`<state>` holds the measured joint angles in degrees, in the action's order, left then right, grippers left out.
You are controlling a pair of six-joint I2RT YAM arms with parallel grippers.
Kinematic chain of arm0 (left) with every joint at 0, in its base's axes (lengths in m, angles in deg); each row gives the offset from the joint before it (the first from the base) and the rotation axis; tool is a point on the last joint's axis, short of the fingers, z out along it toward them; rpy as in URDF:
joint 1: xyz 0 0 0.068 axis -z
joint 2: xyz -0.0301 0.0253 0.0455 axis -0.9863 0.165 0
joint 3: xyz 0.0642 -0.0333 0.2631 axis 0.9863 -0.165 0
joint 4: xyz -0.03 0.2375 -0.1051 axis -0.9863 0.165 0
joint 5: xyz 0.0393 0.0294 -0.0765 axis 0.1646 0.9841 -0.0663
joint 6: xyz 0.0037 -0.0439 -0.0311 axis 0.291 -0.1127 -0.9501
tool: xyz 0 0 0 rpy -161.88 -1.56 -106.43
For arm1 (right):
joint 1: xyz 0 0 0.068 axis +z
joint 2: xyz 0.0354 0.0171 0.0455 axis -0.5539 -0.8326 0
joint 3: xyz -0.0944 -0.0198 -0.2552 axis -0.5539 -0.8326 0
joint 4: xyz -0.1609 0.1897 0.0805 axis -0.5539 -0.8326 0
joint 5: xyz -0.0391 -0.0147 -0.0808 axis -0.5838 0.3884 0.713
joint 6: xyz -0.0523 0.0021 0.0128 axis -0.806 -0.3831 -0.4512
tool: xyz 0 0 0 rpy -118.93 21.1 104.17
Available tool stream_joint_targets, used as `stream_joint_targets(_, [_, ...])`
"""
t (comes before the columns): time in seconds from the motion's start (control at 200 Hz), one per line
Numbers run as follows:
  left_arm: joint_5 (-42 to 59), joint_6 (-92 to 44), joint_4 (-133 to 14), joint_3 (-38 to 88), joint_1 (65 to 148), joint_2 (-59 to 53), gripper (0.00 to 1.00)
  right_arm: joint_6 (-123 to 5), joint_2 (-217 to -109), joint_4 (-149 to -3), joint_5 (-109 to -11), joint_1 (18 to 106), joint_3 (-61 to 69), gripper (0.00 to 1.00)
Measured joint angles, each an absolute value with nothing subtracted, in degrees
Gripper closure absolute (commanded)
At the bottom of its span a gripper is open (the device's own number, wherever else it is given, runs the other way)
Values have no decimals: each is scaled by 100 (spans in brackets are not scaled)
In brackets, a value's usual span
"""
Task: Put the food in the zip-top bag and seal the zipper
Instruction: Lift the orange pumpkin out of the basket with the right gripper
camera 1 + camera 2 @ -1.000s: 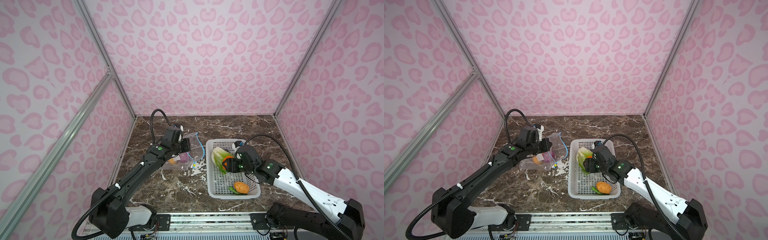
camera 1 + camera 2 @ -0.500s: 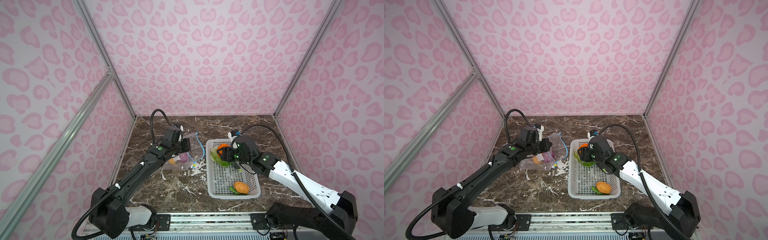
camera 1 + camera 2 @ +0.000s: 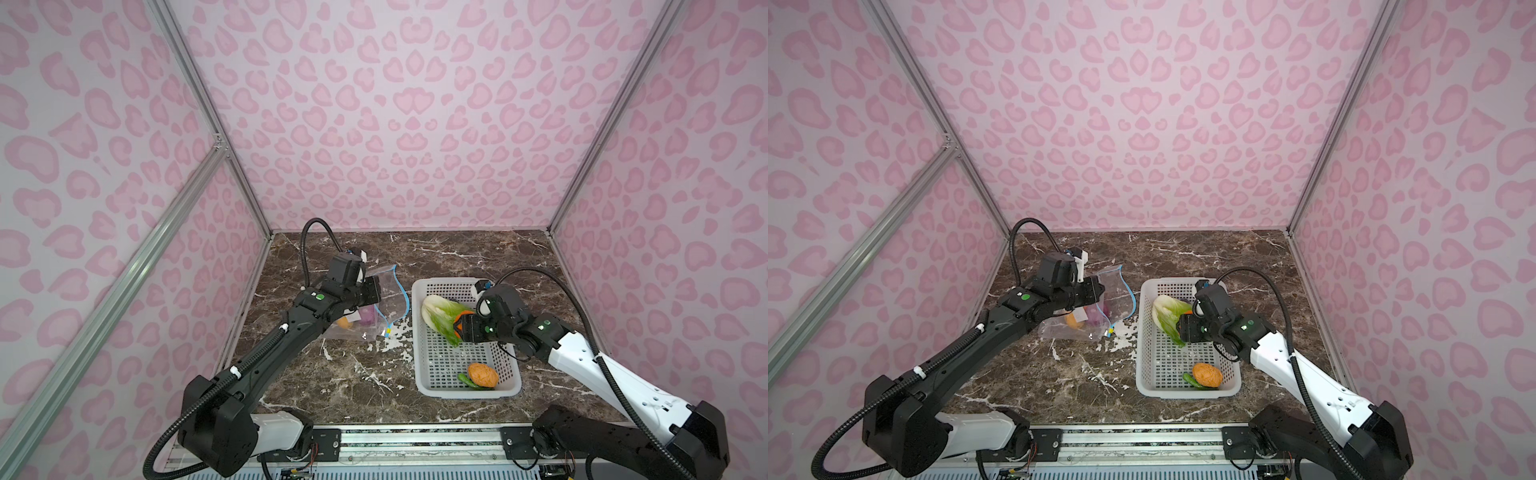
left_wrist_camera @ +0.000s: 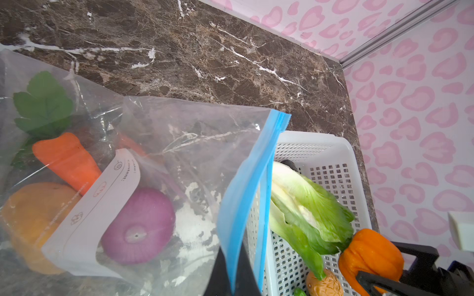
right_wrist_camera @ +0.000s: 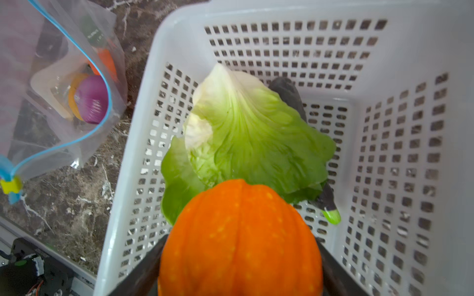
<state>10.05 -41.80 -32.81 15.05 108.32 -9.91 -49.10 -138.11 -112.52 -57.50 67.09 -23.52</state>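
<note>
While I watch from my desk, the left arm [image 3: 266,357] runs from its base at the front rail diagonally toward the back of the table [image 3: 353,374]. Its forearm is stretched long and its wrist is bent, so the left gripper [image 3: 372,291] points right. Its jaws are clamped on the bag [image 3: 390,299] at the top edge, pinching the zipper [image 4: 246,194] and holding that side raised. The mouth gapes toward the basket [image 3: 457,286]. Through the plastic I see a green leaf [image 4: 43,105], a carrot [image 4: 66,159], an orange fruit [image 4: 28,217] and an onion [image 4: 139,225] lying low in the bag. The slider [image 5: 10,185] sits at the zipper's yellow end, down near the table.

Just right of the bag, the basket holds a cabbage [image 3: 440,311] with a dark eggplant [image 5: 287,89] partly under it. A potato [image 3: 483,375] and a green piece [image 3: 467,380] lie together at its near end.

Over the cabbage's leafy end, the right gripper [image 3: 464,327] grips a pumpkin [image 5: 239,238] between widely spread fingers. I cannot tell whether the pumpkin touches the leaves. The right arm [image 3: 582,357] slants up from its front-right base toward the back left, with the wrist turned so the gripper points left.
</note>
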Motion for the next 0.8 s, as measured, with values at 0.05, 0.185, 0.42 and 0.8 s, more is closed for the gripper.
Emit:
stream_joint_targets(0.05, [996,-4182,-3281,1505,10832,-984,98,-4962,-13776,-11451,-5813,6637,-2402,28])
stream_joint_targets(0.185, [963,-4206,-3281,1505,10832,-975,98,-5102,-13802,-11973,-5894,6468,-2435,27])
stream_joint_targets(0.42, [963,-4217,-3281,1505,10832,-975,98,-5345,-13966,-12699,-5734,5981,-2123,27])
stream_joint_targets(0.8, [917,-4220,-3286,1505,10832,-884,98,-5585,-14325,-12550,-5787,5773,-999,29])
